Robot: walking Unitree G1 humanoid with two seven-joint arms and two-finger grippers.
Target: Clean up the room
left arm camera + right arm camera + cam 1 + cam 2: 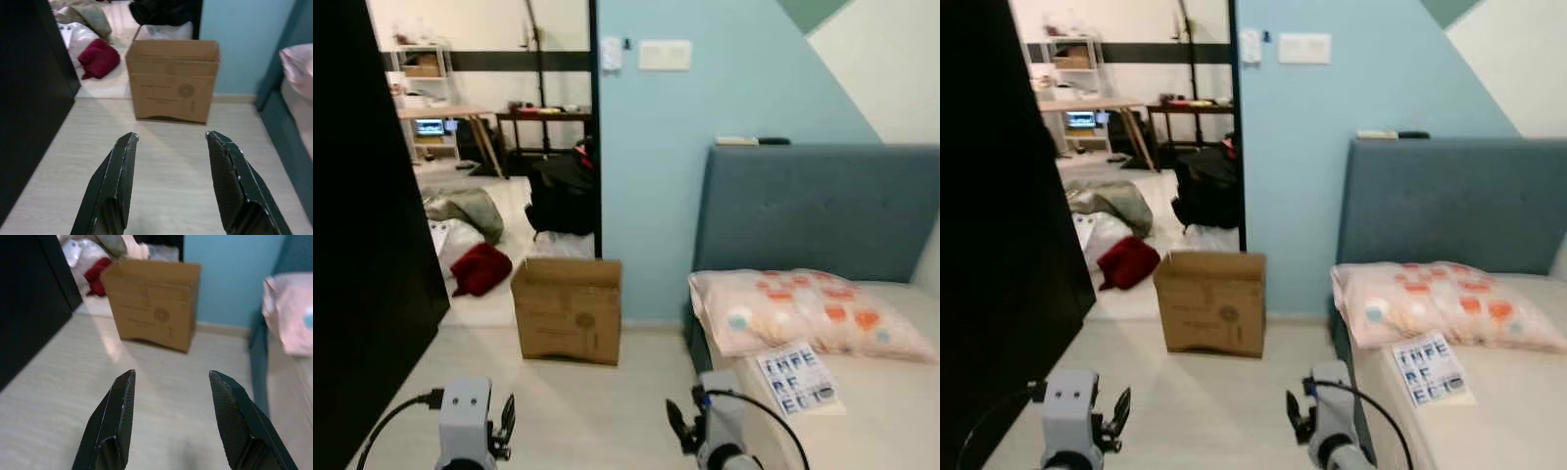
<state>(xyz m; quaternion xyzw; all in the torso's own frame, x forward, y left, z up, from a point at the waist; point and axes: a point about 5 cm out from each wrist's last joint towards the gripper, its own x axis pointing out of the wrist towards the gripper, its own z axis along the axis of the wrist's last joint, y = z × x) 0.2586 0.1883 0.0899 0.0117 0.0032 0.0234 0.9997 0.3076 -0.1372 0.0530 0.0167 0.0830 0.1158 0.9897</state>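
Note:
An open cardboard box (569,309) stands on the pale floor by the blue wall, near a doorway. Beyond it lie a red cloth (481,268), a grey bundle (468,209) and a black bag (562,192). On the bed (891,411) at the right rest a patterned pillow (808,309) and a lettered card (798,378). My left gripper (501,427) and right gripper (680,426) hang low in front of me, both open and empty, well short of the box (172,80).
A tall black cabinet (367,235) lines the left side. The grey headboard (818,206) backs the bed. Desks and shelves (440,113) fill the far room. Bare floor lies between me and the box.

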